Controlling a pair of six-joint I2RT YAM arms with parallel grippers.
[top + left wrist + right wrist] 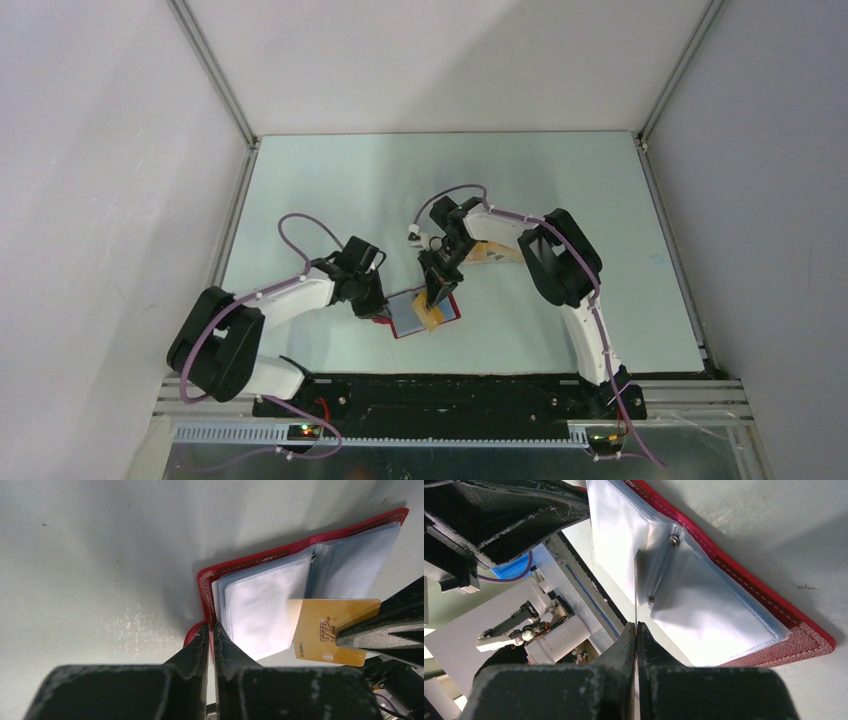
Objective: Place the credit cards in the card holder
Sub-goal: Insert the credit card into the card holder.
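Observation:
The red card holder (402,317) lies open on the table, its clear blue-grey sleeves up. My left gripper (376,305) is shut on its left red edge (204,587). My right gripper (437,297) is shut on a gold credit card (330,632) marked VIP. The card's leading edge touches the sleeves near the fold. In the right wrist view the card (636,595) shows edge-on, standing up from the shut fingertips (637,630) over the holder's sleeves (709,615). More orange cards (487,255) lie on the table behind the right arm.
The pale green table (330,180) is walled on the left, back and right. The two arms meet close together at the holder, near the front middle. The black base rail (450,385) runs along the near edge.

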